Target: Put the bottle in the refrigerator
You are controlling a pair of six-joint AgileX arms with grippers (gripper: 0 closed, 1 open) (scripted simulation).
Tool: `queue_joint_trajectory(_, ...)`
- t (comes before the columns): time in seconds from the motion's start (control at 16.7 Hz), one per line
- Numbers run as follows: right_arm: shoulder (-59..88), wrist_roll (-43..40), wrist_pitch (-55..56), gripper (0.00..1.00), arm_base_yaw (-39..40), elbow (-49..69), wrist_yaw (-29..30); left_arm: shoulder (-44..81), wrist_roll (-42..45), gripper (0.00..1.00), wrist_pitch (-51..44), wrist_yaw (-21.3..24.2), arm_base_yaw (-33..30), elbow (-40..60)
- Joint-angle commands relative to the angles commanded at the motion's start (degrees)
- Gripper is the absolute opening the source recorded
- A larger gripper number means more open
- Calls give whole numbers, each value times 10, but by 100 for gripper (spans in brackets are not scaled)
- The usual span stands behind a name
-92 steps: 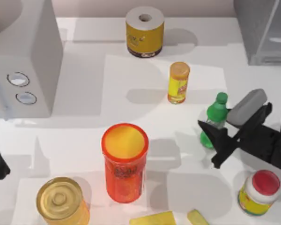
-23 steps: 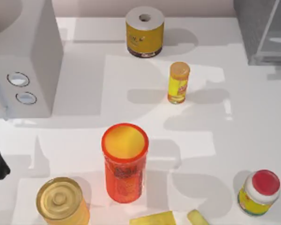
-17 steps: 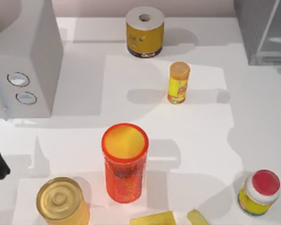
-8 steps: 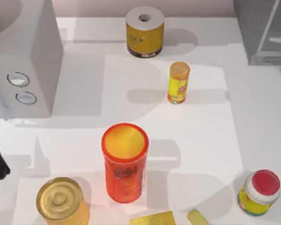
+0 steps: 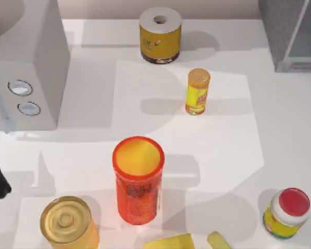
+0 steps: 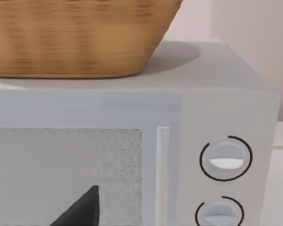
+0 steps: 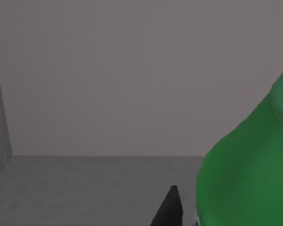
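— Meanwhile, where is the bottle (image 7: pixel 247 179)?

— Off the counter (image 5: pixel 207 135): the right wrist view has its green body close up, beside one dark fingertip of the right pincer (image 7: pixel 184 214), before flat grey walls and a grey floor that look like the inside of the refrigerator (image 5: pixel 290 33), at the counter's far right corner.

— Is the pincer gripping it?

— Probably, since the bottle hangs so near the camera, though only one finger shows, so it cannot be told for sure.

— And the left arm?

— Parked at the counter's left edge, its pincer (image 6: pixel 80 212) facing the white box (image 6: pixel 226 117) with two dials; whether it is open cannot be told.

— Which step is this?

— Placing, by the look of it. Next the bottle must settle upright on the floor before any release, then a straight retreat clear of the walls.
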Motion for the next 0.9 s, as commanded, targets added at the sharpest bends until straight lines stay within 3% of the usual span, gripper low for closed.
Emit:
queue_joint_trajectory(0.3, 54, -1, -57, 1, 11, 109, 13, 0, 0, 100, 0, 0, 0, 0)
queue_joint_trajectory(0.6, 59, -1, -62, 1, 12, 120, 15, 0, 0, 100, 0, 0, 0, 0)
queue_joint_trajectory(0.9, 59, -1, -62, 38, 12, 120, 15, 0, 0, 100, 0, 0, 0, 0)
